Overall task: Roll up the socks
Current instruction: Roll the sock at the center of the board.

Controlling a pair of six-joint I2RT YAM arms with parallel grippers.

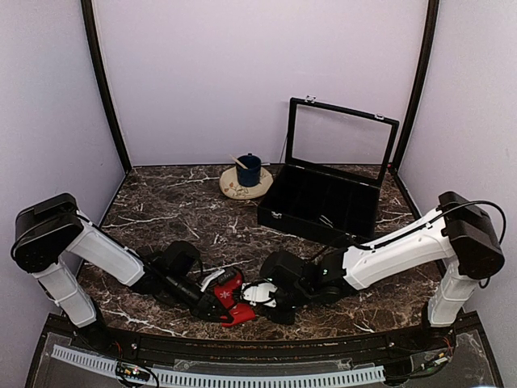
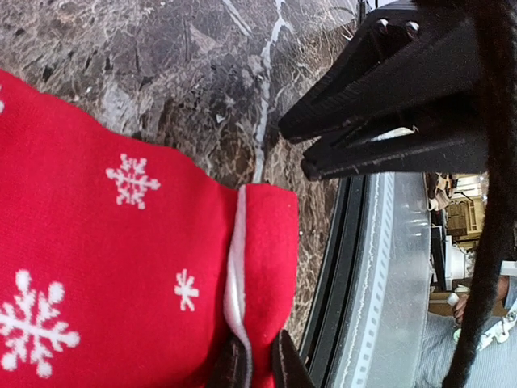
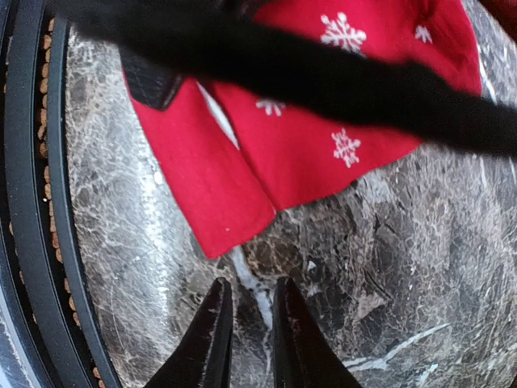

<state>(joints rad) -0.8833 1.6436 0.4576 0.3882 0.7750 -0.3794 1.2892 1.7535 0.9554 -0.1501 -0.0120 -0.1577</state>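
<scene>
Red sock (image 2: 97, 242) lies unrolled on the near tabletop (image 3: 388, 267), its edge pinched in the left claw (image 2: 257, 365). The right claw (image 3: 250, 291) hovers beside it, slightly parted and empty. Rolling looks barely begun.

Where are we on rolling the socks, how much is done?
Done: nothing looks rolled yet; the red sock lies mostly flat on the table. In hand: the left claw pinches its edge, and the right claw is empty, jaws slightly apart, just short of it. Left: rolling this sock, plus the black sock, which I cannot make out in any view.
</scene>
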